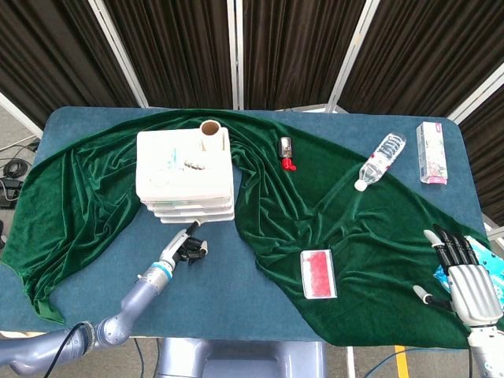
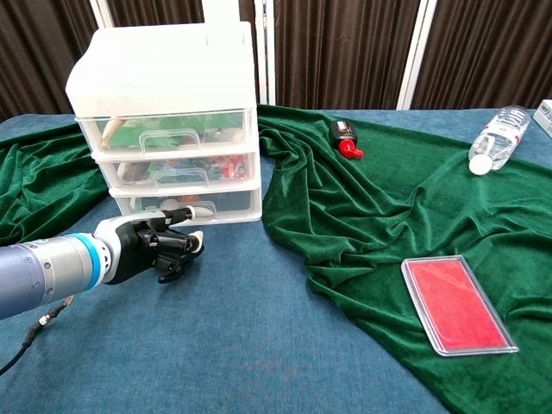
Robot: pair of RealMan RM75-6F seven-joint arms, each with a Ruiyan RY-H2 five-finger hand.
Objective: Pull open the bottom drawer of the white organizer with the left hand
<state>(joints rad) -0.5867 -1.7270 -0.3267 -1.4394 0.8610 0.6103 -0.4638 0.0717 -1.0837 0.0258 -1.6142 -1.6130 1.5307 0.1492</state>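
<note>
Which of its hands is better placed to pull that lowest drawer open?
The left hand: it sits right at the white plastic organizer's bottom drawer. The right hand rests far across the table.

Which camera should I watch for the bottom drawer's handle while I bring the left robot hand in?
The chest view: it faces the bottom drawer front-on, with the left robot hand just before it, one finger reaching the handle area. The head view looks down on the white organizer, so only stacked edges show there.
</note>
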